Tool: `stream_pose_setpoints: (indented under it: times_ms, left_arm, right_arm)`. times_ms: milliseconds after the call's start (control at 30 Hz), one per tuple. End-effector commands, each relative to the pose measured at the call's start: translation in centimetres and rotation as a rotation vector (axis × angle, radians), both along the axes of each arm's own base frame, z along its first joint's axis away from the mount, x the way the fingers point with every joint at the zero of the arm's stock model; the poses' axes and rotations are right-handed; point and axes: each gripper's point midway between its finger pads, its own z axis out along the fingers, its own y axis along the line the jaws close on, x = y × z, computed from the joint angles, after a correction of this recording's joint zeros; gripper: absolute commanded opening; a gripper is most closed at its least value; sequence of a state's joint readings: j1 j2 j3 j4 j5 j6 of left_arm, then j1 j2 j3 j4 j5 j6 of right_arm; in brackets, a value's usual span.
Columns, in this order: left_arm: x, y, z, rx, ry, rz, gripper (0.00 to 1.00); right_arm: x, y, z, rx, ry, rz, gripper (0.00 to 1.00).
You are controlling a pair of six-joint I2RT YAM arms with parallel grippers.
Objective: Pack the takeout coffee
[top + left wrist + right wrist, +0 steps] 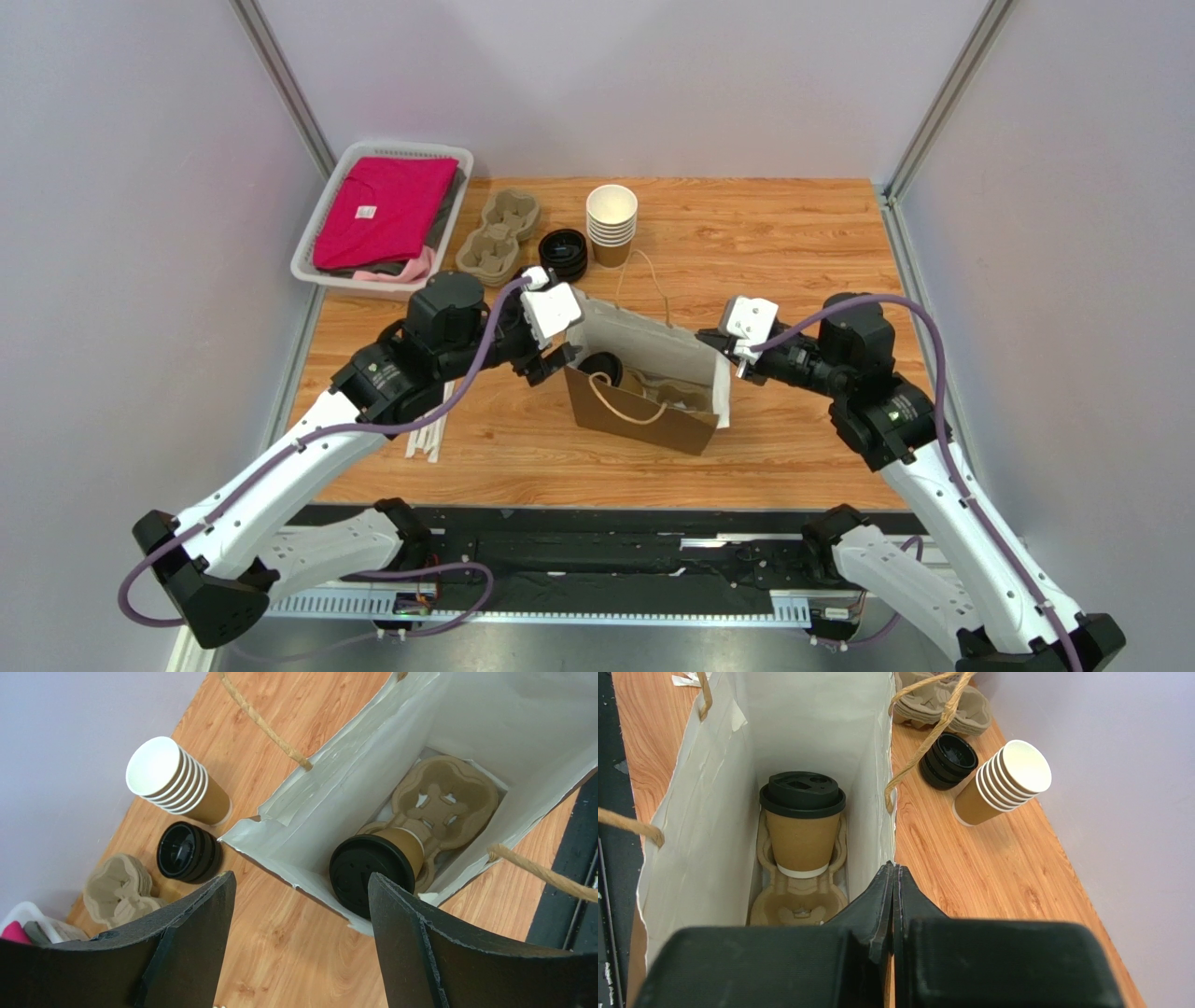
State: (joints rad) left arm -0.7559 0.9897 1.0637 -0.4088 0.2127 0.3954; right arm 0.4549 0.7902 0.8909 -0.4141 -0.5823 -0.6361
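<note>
The right gripper (893, 875) has its fingers pressed together on the rim of the paper bag (703, 847), holding the mouth open. The left gripper (300, 882) is spread and empty, just outside the opposite rim. The takeout coffee (802, 836) stands upright inside the bag, seated in a pulp cup carrier (798, 906) on the bag floor. The kraft wall is likely thin and would dent under squeeze, and the black lid (802, 791) is probably only a press fit. Grip the body just below the lid, lightly. Treat the cup as filled and keep it upright.
</note>
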Motion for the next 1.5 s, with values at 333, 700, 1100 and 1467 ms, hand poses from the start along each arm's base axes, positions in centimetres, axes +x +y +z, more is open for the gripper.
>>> stream_pose_setpoints:
  times_ms: [333, 700, 1100, 1467]
  left_arm:
    - [-3.0, -3.8, 7.0, 0.029, 0.041, -0.364, 0.56]
    - [-3.0, -5.2, 2.1, 0.245, 0.029, -0.483, 0.47]
    - [-2.9, -4.8, -2.5, 0.376, 0.057, -0.510, 0.41]
    - [-2.8, -4.6, -3.1, 0.390, 0.033, -0.523, 0.40]
  right_arm:
    - [-0.2, 0.5, 2.9, 0.048, -0.009, 0.028, 0.00]
    - [-0.2, 0.6, 2.5, 0.037, 0.040, 0.026, 0.00]
    - [0.8, 1.0, 1.3, -0.004, 0.177, 0.008, 0.23]
    - [3.4, 3.5, 1.6, -0.034, 0.336, 0.055, 0.54]
